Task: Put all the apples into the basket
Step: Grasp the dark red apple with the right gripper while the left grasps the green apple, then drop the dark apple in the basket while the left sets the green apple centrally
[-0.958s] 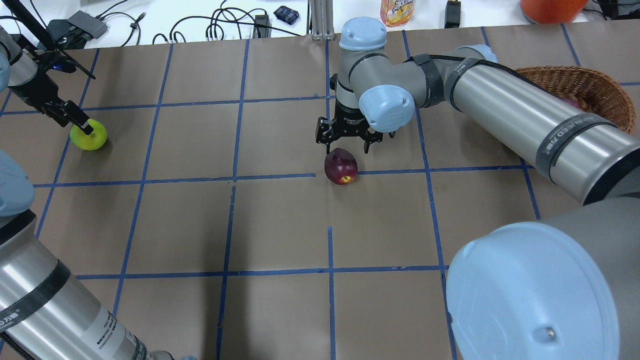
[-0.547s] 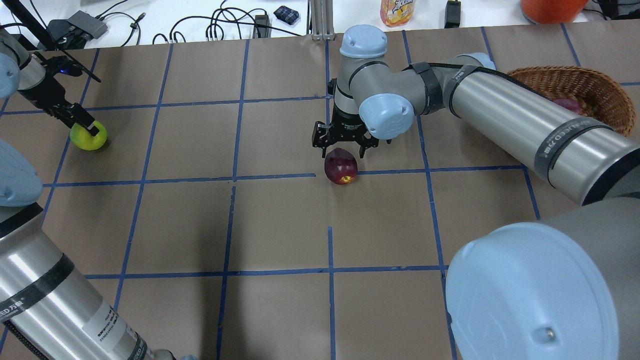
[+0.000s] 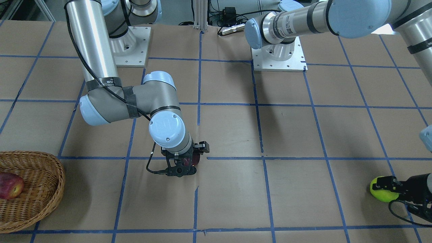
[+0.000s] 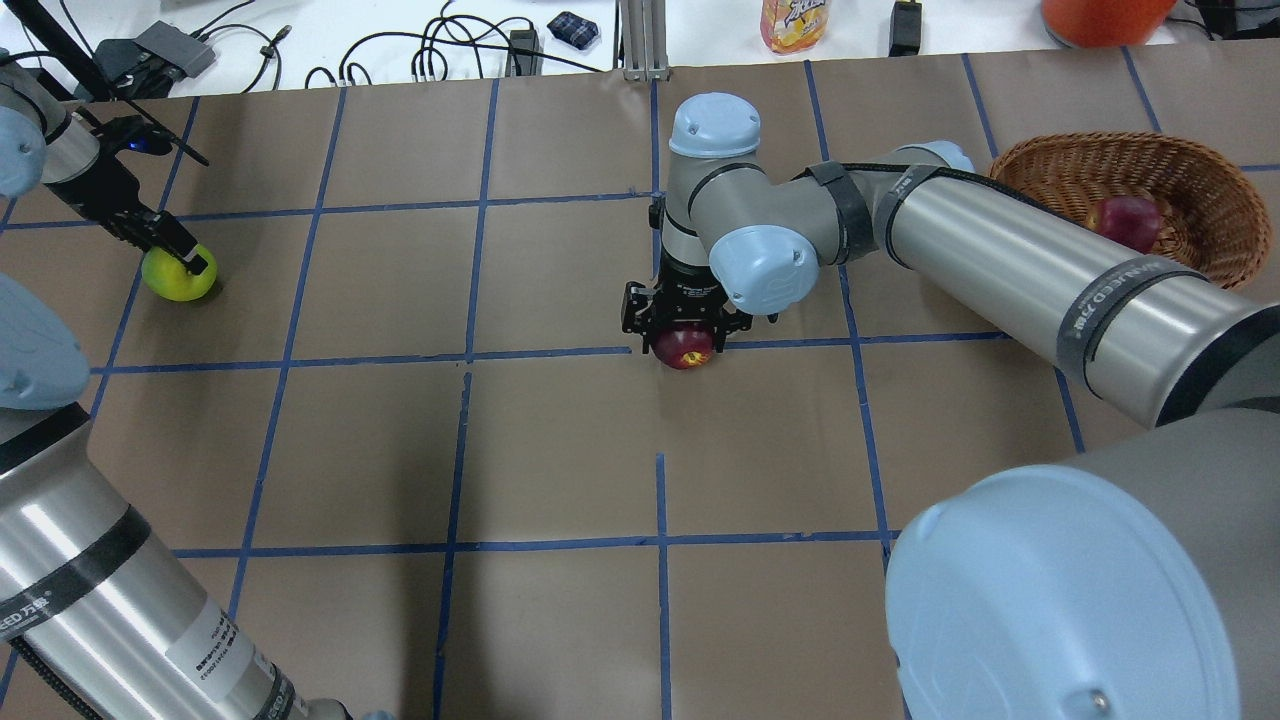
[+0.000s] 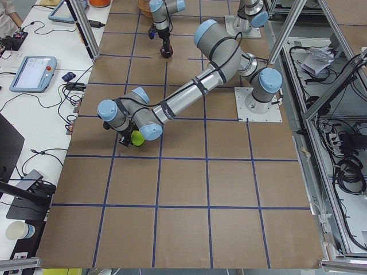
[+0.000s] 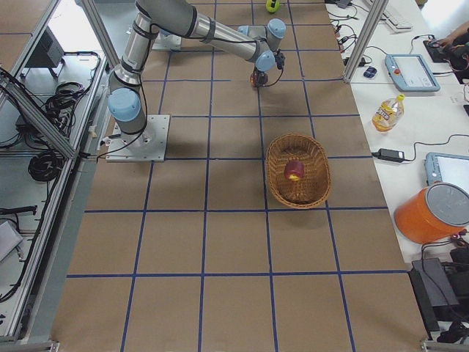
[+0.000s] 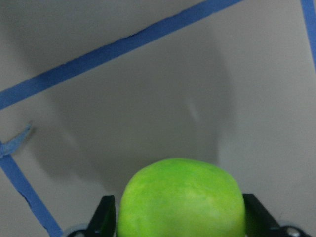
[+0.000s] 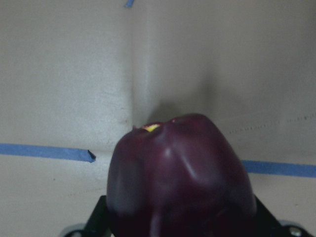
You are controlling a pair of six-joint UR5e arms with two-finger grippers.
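Over the last second the dark maroon apple (image 4: 685,347) has kept its place on the counter (image 4: 560,450) beside a blue tape crossing, while the right end effector (image 4: 685,335) has dropped from just beyond it to sit over it. The apple now lies straight below the wrist, between the two fingers. They are spread a little wider than the fruit and straddle it, with no squeeze to be seen. It lies tipped, its yellow-marked end turned toward the robot, so the fingers meet its rounded flanks.

The basket (image 4: 1215,215) stands well apart on the robot's far right with the red apple (image 4: 1125,222) already inside, so the right arm is the nearer carrier.

Far left, the yellow-green apple (image 4: 178,277) rests on the counter between the fingers of the left end effector (image 4: 185,262). I cannot tell whether these are pressing on it.
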